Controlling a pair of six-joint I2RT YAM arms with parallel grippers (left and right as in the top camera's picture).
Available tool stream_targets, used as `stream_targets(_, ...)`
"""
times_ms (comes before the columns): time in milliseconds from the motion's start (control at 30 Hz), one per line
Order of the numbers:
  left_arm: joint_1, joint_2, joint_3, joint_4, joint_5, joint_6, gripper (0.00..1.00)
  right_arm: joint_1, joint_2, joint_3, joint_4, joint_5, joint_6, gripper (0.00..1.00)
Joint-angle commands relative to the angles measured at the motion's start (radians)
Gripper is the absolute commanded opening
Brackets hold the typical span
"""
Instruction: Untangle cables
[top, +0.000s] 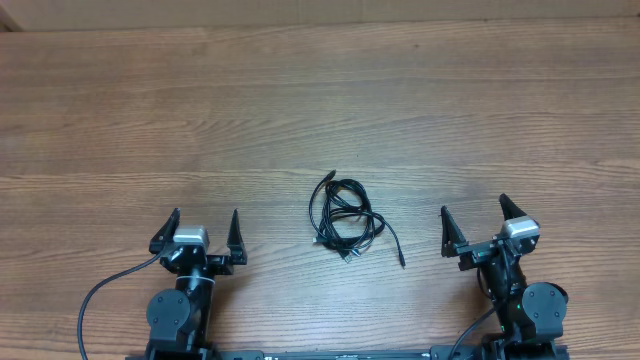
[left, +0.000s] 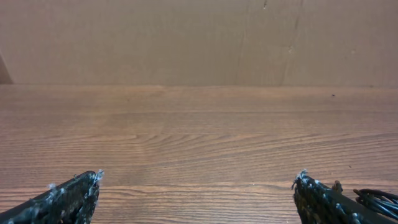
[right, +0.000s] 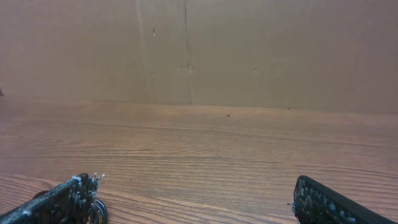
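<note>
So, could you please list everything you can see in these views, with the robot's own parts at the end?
cables: one tangled bundle, number of cords unclear, black, middle of the table between the arms
table: one, brown wood grain, fills the overhead view
backdrop: one, beige, upright behind the table's far edge
arm cables: two, thicker, black, trailing by the arm bases at the near edge
left gripper: one, black, open and empty, left of the bundle
right gripper: one, black, open and empty, right of the bundle
</note>
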Motion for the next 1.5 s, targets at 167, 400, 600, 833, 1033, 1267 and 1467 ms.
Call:
stream_targets(167, 0.002, -0.008, -0.004, -0.001, 0.018, 0.011, 1.00, -0.002, -0.011, -0.010, 0.003, 0.002, -0.008, 1.00)
stream_targets(400, 0.002, -0.008, -0.001, 0.014, 0.089, -0.001, 1.00, -0.002, -0.011, -0.010, 0.003, 0.002, -0.008, 1.00)
stream_targets(600, 0.002, -0.008, 0.049, -0.043, 0.117, 0.000, 1.00, -0.002, -0.011, -0.010, 0.003, 0.002, -0.008, 1.00)
stream_targets(833, 0.002, 0.002, 0.232, -0.246, 0.121, 0.000, 1.00, -0.002, -0.011, -0.010, 0.003, 0.002, -0.008, 1.00)
stream_targets(1033, 0.002, 0.074, 0.343, -0.404, 0.127, 0.000, 1.00, -0.002, -0.011, -0.010, 0.003, 0.002, -0.008, 1.00)
stream_targets(1267, 0.002, 0.281, 0.531, -0.538, 0.279, -0.001, 1.00, -0.002, -0.011, -0.010, 0.003, 0.002, -0.008, 1.00)
stream_targets(1467, 0.002, 0.449, 0.698, -0.671, 0.333, -0.008, 1.00, -0.002, -0.011, -0.010, 0.003, 0.002, -0.008, 1.00)
